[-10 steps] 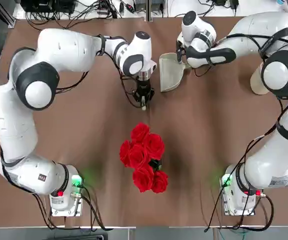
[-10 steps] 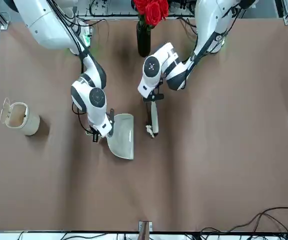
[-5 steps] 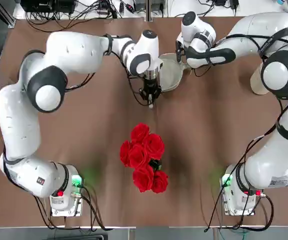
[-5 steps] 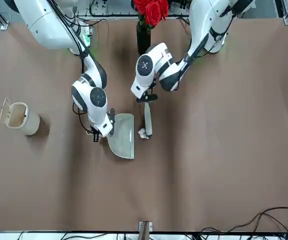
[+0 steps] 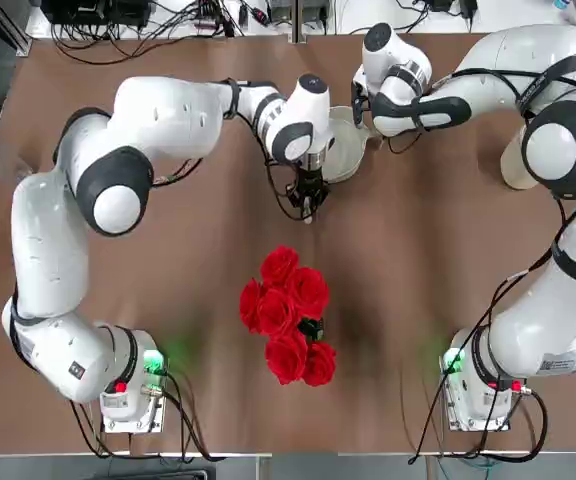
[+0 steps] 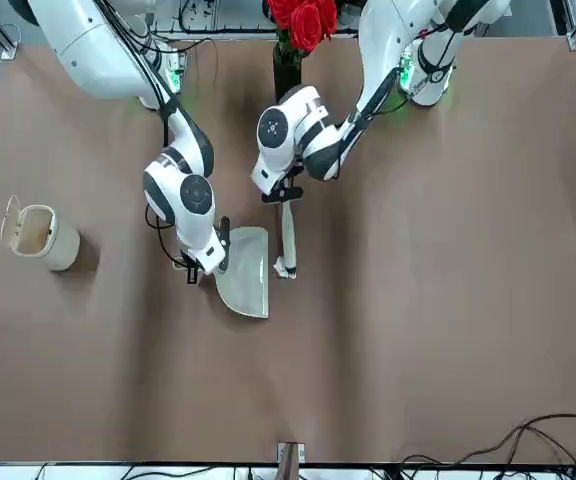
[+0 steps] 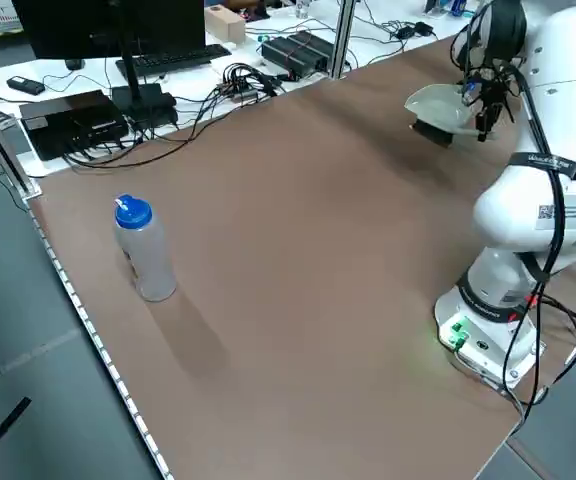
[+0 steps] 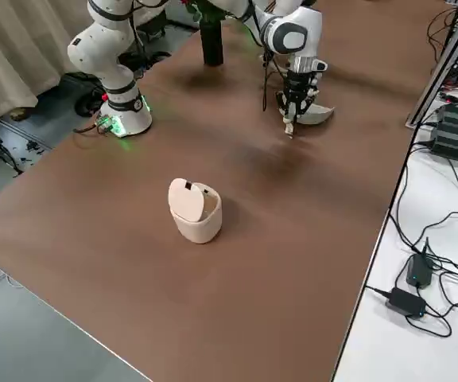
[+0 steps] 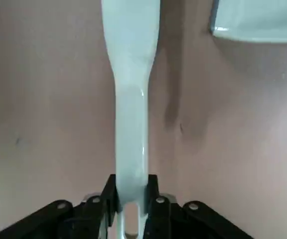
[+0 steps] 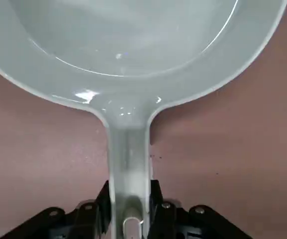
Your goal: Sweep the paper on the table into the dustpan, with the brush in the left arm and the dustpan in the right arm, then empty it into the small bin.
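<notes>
Since a second ago our left arm (image 5: pixel 168 110) has swung the brush sideways toward the dustpan, carrying the paper along with it, while our right arm (image 5: pixel 528 60) has kept still.

We work on the wide brown matte table (image 6: pixel 448 330), largest first. Near its edge on our right side stands the small beige cylindrical bin (image 6: pixel 38 236) with its thin flap lid up, well apart from the sweeping. Toward the far-edge middle lies the pale grey-beige plastic dustpan (image 6: pixel 244 284), flat pan on the tabletop, its stubby handle pinched in the right gripper (image 10: pixel 128 219). Just beside the pan's open side hangs the slim brush (image 6: pixel 287 238) with a whitish handle, pinched at its narrow end by the left gripper (image 9: pixel 130 219). At the brush's tip sits the tiny crumpled white paper ball (image 6: pixel 281 268), close to the pan's lip but not yet inside.

We judge the paper featherlight and springy; it could roll or skip off the bristles, so a slow, low stroke suits it. Both tools look stiff, light and smooth, and our grips on the handles seem the right places.
</notes>
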